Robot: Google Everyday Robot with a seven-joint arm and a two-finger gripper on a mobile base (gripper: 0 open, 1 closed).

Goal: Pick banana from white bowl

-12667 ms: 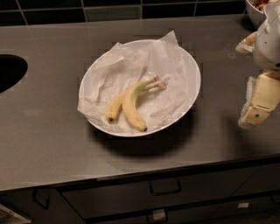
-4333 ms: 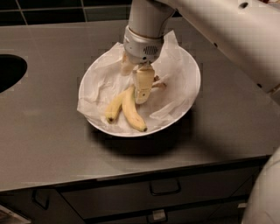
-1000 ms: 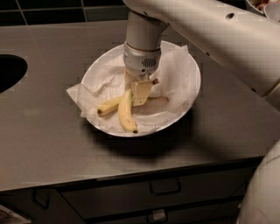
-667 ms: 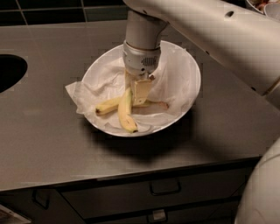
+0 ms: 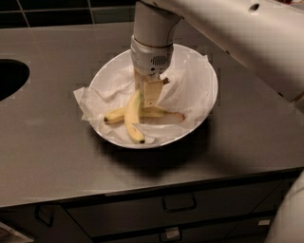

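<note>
Grey steel counter (image 5: 57,156), dark tiles (image 5: 57,5) behind — gripper (image 5: 145,92) in white bowl (image 5: 214,95), clamping banana (image 5: 133,118)

Thick, curved yellow banana (image 5: 133,118), dark tip twd front rim, in wide shallow white paper-lined bowl (image 5: 213,99); gripper (image 5: 146,92) at stem end.

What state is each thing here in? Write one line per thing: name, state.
white bowl: upright on the counter
paper liner: crumpled, hanging over the bowl's rim
slimmer banana: lying flat on the paper liner
banana: in the bowl, crossing the slimmer banana
gripper: down inside the bowl, at the banana's upper end
drawers: shut
</note>
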